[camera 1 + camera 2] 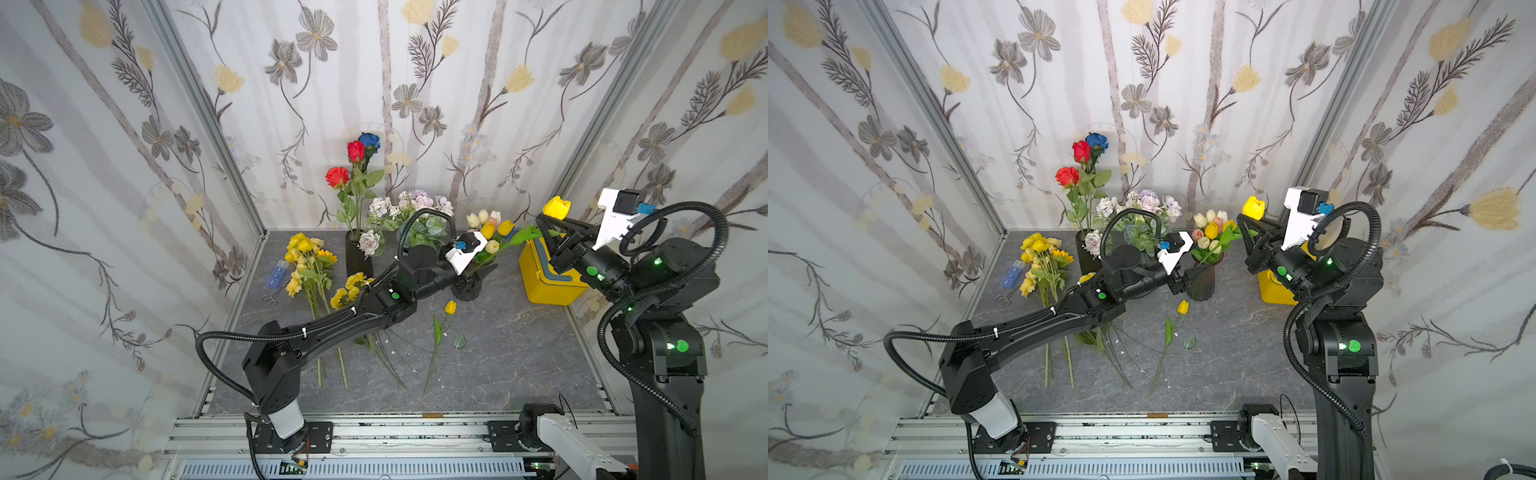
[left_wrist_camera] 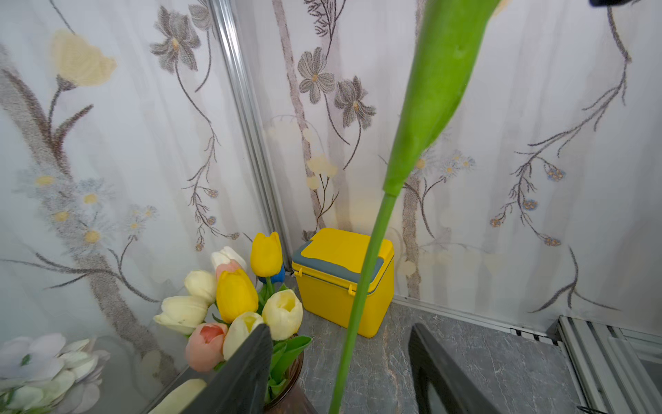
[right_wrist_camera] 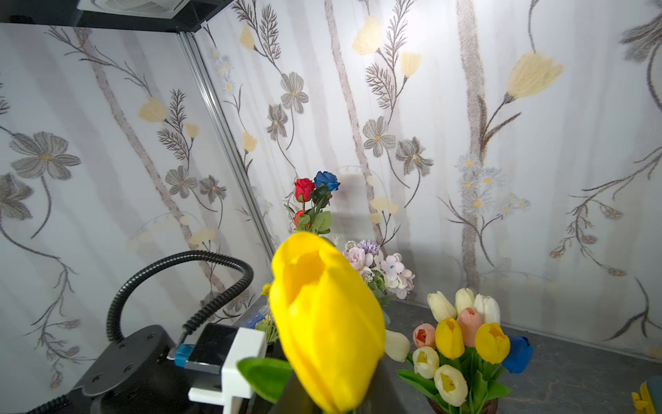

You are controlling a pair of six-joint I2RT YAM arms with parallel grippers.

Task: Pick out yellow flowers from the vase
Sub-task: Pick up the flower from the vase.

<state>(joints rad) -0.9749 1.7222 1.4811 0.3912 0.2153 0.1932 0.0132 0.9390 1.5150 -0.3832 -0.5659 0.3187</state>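
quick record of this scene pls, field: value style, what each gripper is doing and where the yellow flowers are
right gripper: shut on the held yellow tulip just below its bloom, raised near the yellow box
left gripper: jaws open, the held tulip's stem between them, untouched
tulip vase: two yellow tulips in it, among cream and pink ones
table: loose yellow tulip and two yellow bunches lying flat
black vase: red and blue roses

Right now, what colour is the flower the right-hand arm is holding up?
Bright yellow: it is a tulip, and the right wrist view shows it closest and clearest.
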